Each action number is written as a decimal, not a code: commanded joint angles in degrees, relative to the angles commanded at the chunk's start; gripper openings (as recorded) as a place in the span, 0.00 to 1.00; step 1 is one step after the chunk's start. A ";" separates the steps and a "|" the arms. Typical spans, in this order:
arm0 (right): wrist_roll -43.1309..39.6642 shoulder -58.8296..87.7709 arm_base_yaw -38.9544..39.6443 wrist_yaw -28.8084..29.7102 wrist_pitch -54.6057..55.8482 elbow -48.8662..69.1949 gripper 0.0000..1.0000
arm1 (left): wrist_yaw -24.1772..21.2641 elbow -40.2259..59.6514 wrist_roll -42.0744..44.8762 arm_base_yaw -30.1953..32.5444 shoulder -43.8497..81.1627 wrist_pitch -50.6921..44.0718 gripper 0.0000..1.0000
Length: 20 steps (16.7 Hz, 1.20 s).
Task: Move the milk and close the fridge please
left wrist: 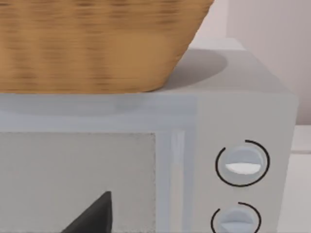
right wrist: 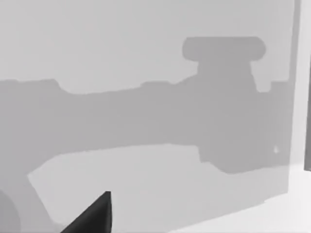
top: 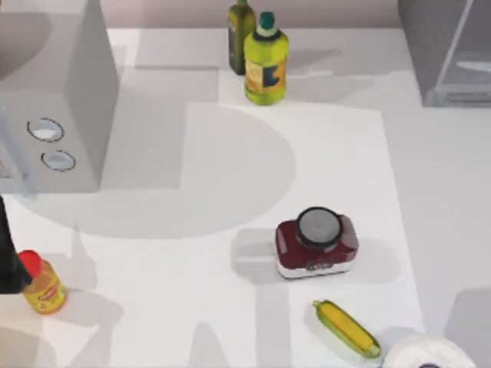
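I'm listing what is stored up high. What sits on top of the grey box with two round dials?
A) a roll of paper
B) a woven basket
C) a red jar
B: in the left wrist view a woven basket rests on the grey dial box.

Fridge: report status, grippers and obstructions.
Left gripper facing microwave, table's left. Right gripper close to grey panel. Fridge far right corner.

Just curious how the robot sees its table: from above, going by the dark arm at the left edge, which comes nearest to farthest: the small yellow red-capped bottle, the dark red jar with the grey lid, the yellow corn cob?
1. Small yellow red-capped bottle, right beside the left arm.
2. Dark red jar with the grey lid, mid-table.
3. Yellow corn cob, near the front right.
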<state>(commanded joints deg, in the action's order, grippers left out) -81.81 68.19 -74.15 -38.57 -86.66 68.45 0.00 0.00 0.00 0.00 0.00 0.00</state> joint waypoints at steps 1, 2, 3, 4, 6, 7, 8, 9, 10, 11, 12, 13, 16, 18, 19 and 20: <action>-5.35 5.75 -4.66 -2.52 0.60 1.47 1.00 | 0.00 0.00 0.00 0.00 0.00 0.00 1.00; -10.27 11.15 -9.00 -4.91 1.20 2.76 1.00 | 0.00 0.00 0.00 0.00 0.00 0.00 1.00; -14.73 16.11 -12.99 -7.13 1.75 3.86 1.00 | 0.00 0.00 0.00 0.00 0.00 0.00 1.00; -18.76 20.55 -16.62 -9.16 2.27 4.78 1.00 | 0.00 0.00 0.00 0.00 0.00 0.00 1.00; -25.44 27.70 -22.71 -12.57 3.19 6.08 1.00 | 0.00 0.00 0.00 0.00 0.00 0.00 1.00; -28.01 30.37 -25.15 -13.87 3.58 6.48 1.00 | 0.00 0.00 0.00 0.00 0.00 0.00 1.00; -30.02 32.44 -27.11 -14.87 3.90 6.74 1.00 | 0.00 0.00 0.00 0.00 0.00 0.00 1.00; -31.43 33.90 -28.53 -15.57 4.13 6.88 1.00 | 0.00 0.00 0.00 0.00 0.00 0.00 1.00; -32.25 34.74 -29.35 -15.97 4.27 6.95 1.00 | 0.00 0.00 0.00 0.00 0.00 0.00 1.00; -32.50 34.99 -29.60 -16.09 4.31 6.97 1.00 | 0.00 0.00 0.00 0.00 0.00 0.00 1.00; -32.50 34.99 -29.60 -16.09 4.31 6.97 1.00 | 0.00 0.00 0.00 0.00 0.00 0.00 1.00; -32.50 34.99 -29.60 -16.09 4.31 6.97 1.00 | 0.00 0.00 0.00 0.00 0.00 0.00 1.00; -32.34 34.85 -29.31 -15.98 4.34 6.79 1.00 | 0.00 0.00 0.00 0.00 0.00 0.00 1.00; -30.63 34.97 -27.89 -15.76 6.05 6.72 1.00 | 0.00 0.00 0.00 0.00 0.00 0.00 1.00; -28.92 35.07 -26.61 -15.55 7.71 6.68 1.00 | 0.00 0.00 0.00 0.00 0.00 0.00 1.00; -26.58 35.17 -24.98 -15.27 9.91 6.66 1.00 | 0.00 0.00 0.00 0.00 0.00 0.00 1.00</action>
<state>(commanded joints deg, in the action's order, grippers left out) -108.39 103.36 -99.13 -53.84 -76.75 75.11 0.00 0.00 0.00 0.00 0.00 0.00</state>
